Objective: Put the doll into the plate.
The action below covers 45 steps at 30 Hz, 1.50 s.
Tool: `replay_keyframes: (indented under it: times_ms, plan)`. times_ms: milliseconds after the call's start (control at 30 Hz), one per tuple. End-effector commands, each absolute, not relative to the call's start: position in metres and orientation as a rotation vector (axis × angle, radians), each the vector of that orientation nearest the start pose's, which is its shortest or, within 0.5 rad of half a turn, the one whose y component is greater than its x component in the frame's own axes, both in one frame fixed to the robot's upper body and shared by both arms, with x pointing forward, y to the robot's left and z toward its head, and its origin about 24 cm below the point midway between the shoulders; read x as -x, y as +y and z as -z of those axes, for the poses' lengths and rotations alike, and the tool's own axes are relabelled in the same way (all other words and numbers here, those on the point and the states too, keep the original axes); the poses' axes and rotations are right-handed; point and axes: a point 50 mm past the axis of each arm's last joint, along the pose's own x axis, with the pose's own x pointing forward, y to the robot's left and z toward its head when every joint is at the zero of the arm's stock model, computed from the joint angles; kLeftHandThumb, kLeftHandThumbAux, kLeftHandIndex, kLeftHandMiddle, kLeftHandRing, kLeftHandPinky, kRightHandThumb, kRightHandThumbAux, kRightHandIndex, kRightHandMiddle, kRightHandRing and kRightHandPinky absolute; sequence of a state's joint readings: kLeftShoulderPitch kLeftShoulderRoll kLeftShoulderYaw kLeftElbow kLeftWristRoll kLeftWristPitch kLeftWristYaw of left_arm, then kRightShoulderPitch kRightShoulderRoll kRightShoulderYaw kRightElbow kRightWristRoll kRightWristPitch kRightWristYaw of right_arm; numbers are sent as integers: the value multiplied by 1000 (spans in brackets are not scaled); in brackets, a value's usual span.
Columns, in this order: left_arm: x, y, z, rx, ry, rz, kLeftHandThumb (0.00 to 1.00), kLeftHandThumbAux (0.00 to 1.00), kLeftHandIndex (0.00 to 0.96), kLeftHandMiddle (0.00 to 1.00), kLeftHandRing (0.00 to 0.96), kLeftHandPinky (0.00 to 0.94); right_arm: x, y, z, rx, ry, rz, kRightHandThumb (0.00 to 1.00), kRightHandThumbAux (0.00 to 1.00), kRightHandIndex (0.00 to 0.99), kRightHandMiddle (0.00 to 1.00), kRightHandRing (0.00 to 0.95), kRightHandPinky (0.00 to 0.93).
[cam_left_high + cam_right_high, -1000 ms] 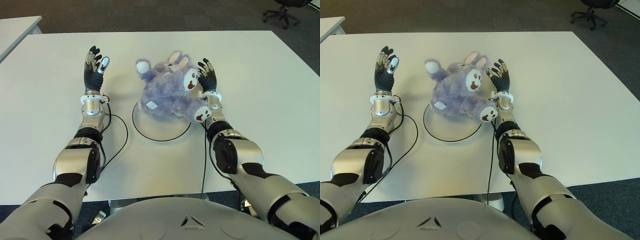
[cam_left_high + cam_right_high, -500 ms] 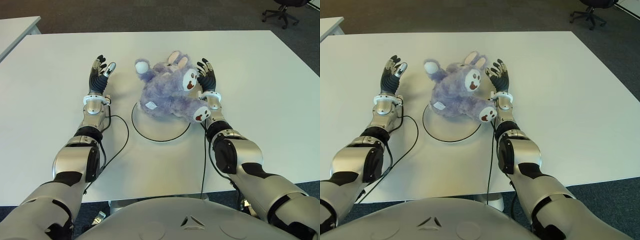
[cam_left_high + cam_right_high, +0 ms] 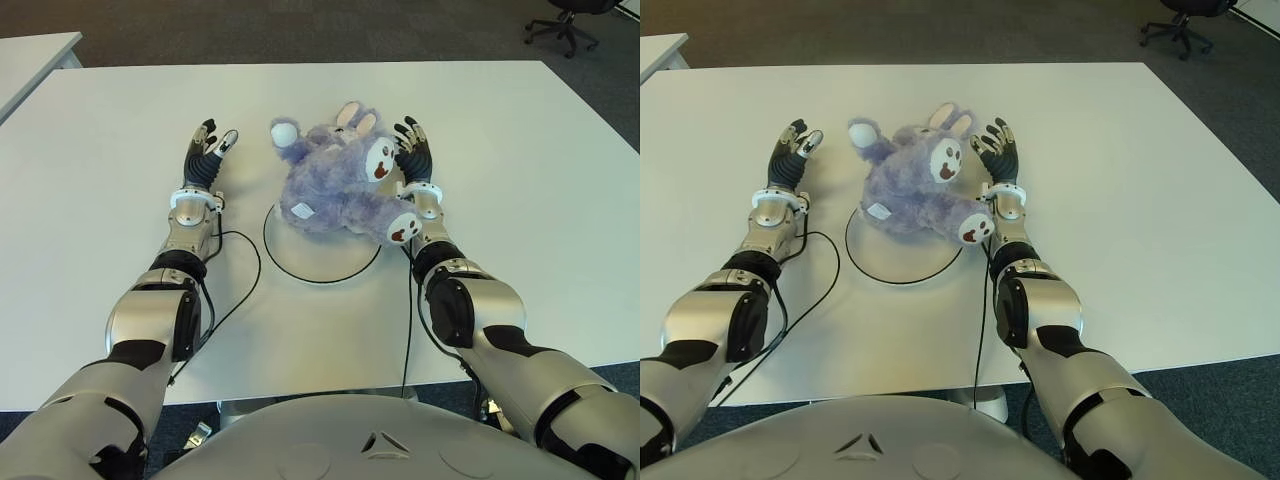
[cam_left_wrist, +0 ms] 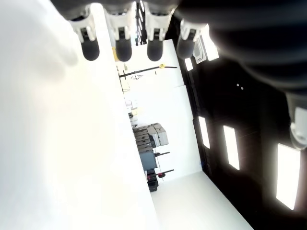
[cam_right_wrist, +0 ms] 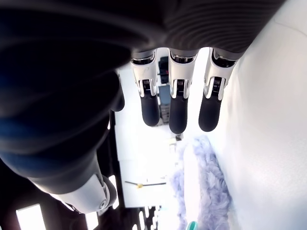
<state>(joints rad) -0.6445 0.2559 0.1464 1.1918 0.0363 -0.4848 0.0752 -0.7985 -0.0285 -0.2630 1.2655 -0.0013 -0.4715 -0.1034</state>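
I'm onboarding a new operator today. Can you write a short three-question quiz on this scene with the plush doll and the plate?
1. True or false: the doll lies wholly inside the plate.
2. Which hand is beside the doll's foot? A) left hand B) right hand
3. Fill in: both hands hold ____.

Key:
1. False; it overhangs the far rim onto the table.
2. B; the right hand is there, and the left hand stands apart.
3. Nothing; fingers spread.
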Motion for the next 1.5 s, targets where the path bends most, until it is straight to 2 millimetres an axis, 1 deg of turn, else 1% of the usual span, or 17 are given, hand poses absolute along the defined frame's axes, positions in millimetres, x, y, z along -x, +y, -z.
replay_keyframes:
  times_ms: [33, 267, 467, 567, 867, 1067, 1500]
  plan:
    - [-325, 215, 7, -171, 195, -154, 0, 414, 0, 62, 45, 0, -326, -137, 25, -99, 312, 126, 412, 773, 87, 163, 182, 229]
    - [-324, 214, 12, -151, 241, -171, 0, 427, 0, 60, 49, 4, -326, -137, 26, -102, 312, 121, 377, 769, 86, 161, 182, 227]
    - [-324, 214, 14, -132, 269, -178, 0, 419, 0, 75, 67, 20, -326, -137, 26, -117, 313, 116, 342, 760, 81, 160, 173, 200]
    - [-325, 214, 15, -116, 284, -185, 0, 413, 0, 83, 76, 38, -326, -137, 26, -121, 312, 115, 337, 761, 80, 159, 169, 197]
    - [-323, 213, 19, -97, 314, -196, 0, 408, 0, 80, 68, 13, -325, -137, 26, -122, 314, 113, 325, 759, 81, 164, 172, 202]
    - [-322, 212, 22, -88, 327, -201, 0, 410, 0, 82, 78, 54, -325, -137, 27, -124, 314, 116, 323, 765, 86, 166, 173, 204]
    - [-319, 211, 26, -60, 351, -211, 0, 408, 0, 88, 84, 71, -325, -138, 27, -122, 312, 117, 332, 768, 90, 175, 187, 221]
